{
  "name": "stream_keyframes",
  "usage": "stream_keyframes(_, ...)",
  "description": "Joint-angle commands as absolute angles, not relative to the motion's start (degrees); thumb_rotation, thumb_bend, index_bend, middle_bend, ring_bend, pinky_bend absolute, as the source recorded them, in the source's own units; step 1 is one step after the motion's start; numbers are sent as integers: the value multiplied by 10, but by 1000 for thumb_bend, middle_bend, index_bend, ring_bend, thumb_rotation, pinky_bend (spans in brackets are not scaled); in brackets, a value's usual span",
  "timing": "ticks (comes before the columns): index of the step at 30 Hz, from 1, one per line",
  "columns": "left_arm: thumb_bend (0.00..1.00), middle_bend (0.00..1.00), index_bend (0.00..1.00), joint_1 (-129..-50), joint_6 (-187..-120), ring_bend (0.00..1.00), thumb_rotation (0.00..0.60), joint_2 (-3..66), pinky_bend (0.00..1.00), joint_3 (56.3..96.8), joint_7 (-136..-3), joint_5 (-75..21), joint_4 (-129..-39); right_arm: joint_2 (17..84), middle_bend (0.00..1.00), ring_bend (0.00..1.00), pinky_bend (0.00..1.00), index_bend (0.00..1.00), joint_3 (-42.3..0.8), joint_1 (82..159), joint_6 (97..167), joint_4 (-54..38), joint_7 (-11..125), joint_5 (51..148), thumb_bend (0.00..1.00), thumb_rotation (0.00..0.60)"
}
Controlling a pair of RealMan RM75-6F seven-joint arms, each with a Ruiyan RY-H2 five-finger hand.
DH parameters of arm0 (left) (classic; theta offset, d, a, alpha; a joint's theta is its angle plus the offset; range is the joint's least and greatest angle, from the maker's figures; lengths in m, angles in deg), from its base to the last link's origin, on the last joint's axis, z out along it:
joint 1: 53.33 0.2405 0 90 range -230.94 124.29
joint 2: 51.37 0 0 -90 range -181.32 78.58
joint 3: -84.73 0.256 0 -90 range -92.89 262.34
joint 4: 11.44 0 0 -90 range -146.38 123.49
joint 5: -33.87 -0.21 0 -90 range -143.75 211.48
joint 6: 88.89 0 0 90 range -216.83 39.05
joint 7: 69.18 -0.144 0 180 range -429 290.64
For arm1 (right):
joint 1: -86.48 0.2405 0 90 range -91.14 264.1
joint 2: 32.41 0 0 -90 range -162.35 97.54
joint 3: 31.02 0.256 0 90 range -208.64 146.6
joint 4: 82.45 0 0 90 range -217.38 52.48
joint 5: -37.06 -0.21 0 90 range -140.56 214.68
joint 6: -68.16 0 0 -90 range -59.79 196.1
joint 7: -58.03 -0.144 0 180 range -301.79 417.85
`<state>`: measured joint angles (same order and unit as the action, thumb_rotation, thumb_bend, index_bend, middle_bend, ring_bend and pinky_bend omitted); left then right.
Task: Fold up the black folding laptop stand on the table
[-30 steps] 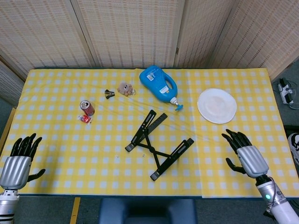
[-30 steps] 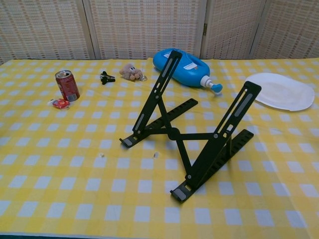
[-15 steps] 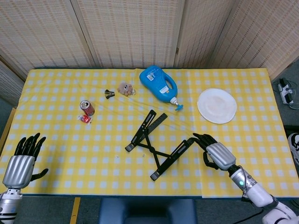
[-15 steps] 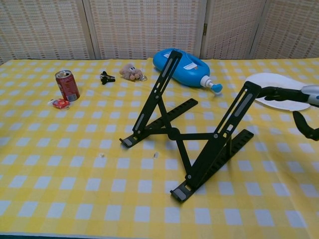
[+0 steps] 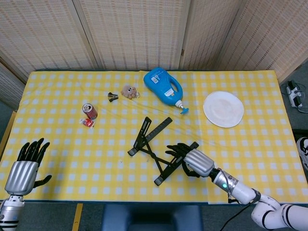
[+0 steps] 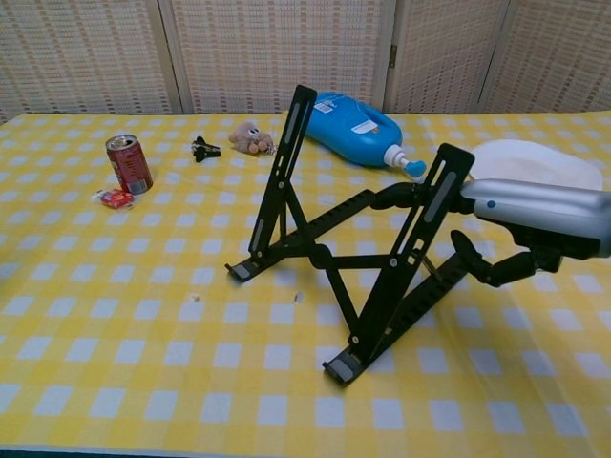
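Observation:
The black folding laptop stand [image 5: 156,129] stands unfolded mid-table, its two rails raised steeply in the chest view [image 6: 320,256]. My right hand [image 5: 195,161] is at the stand's right rail. Its fingers [image 6: 401,196] reach behind the upright rail and the thumb sits on the near side, so the rail is between them but not gripped. My left hand [image 5: 21,168] hovers open off the table's front left corner, far from the stand; the chest view does not show it.
A blue detergent bottle [image 5: 163,86] lies behind the stand and a white plate [image 5: 223,109] sits at the back right. A red can [image 5: 90,111], a small red packet [image 5: 87,123], a black clip [image 5: 112,96] and a plush toy [image 5: 128,91] are at the back left.
My right hand swept left from the table's right side and pushed against the stand's right rail. The stand's rails stand steeper. The left hand barely moved.

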<state>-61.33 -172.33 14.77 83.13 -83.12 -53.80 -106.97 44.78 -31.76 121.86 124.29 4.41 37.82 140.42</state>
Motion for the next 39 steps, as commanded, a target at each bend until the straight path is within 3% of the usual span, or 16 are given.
stream_keyframes(1,149,17,63,-612,-1723,25,600,148,0,833,-830,-538,-1070,444,0,31,0,0,-326,1231,1245,68,400,1418,922,600)
stream_keyframes(15,150,25,65,-606,-1725,30,600,153,0,843,-791,-546,-1050,440,0,29,0,0,-337,1257,1203,146,522,1401,922,600)
stream_keyframes(30,149,29,67,-612,-1718,33,600,162,0,846,-762,-556,-1030,425,0,34,0,0,-348,1236,1240,153,580,1377,922,600)
stream_keyframes(39,149,29,67,-612,-1719,33,600,163,0,848,-760,-560,-1030,405,92,90,0,0,-367,1207,1257,158,652,1368,922,600)
